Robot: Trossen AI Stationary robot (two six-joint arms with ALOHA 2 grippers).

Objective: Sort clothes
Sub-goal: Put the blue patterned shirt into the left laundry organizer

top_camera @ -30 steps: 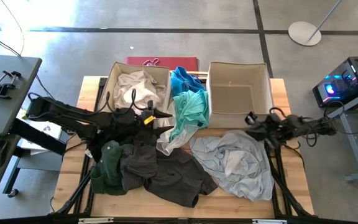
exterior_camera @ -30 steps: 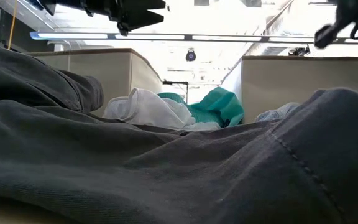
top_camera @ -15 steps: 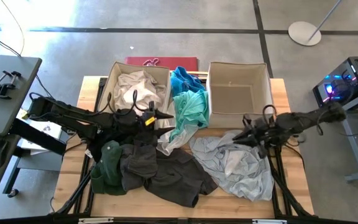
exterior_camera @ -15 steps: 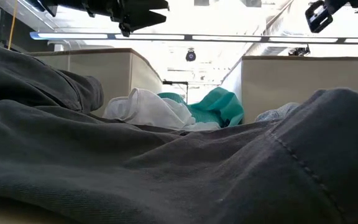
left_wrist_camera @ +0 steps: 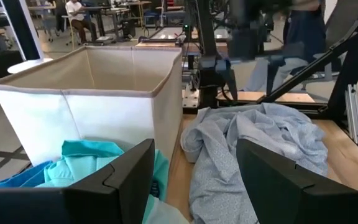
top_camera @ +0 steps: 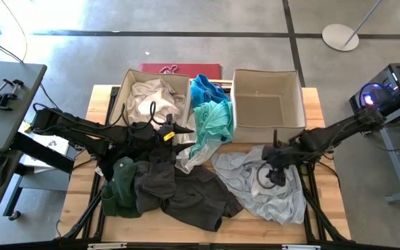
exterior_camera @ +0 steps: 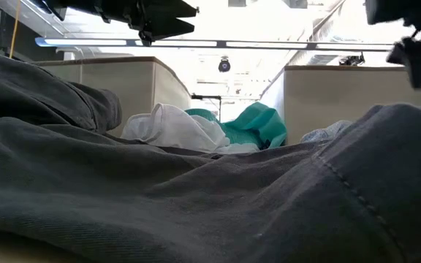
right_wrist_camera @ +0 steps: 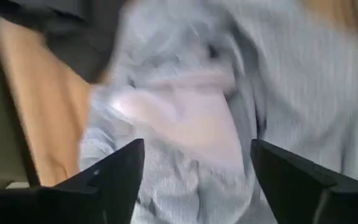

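I am seeing the right gripper (top_camera: 268,161) hanging over the pale grey shirt (top_camera: 266,182), which is lying crumpled on the tabletop (top_camera: 325,201) in front of the right bin (top_camera: 267,104). In the right wrist view its fingers (right_wrist_camera: 107,177) are standing wide apart with nothing between them, pointing down at the grey fabric; I cannot tell whether they are touching it. That bin is showing only its bare bottom.

The left gripper (top_camera: 179,128) is hovering just in front of the left bin (top_camera: 125,90), pointing toward the middle of the tabletop. In the left wrist view its fingers (left_wrist_camera: 126,177) are also spread and gripping nothing.

Where the clothes are lying:
- white and cream garments (top_camera: 153,97) are sitting inside the left bin;
- a bright blue piece (top_camera: 204,88) is sitting between the two bins, with a teal garment (top_camera: 210,125) spilling from it toward the front;
- a white piece (top_camera: 189,158) is lying just beside the teal one, at its front end;
- a dark green garment (top_camera: 122,184) is resting at the front left, next to the charcoal garments (top_camera: 186,194) that are covering the front middle.

In the low view the charcoal fabric is filling the foreground, with the white and teal pieces showing behind it between the two bins.
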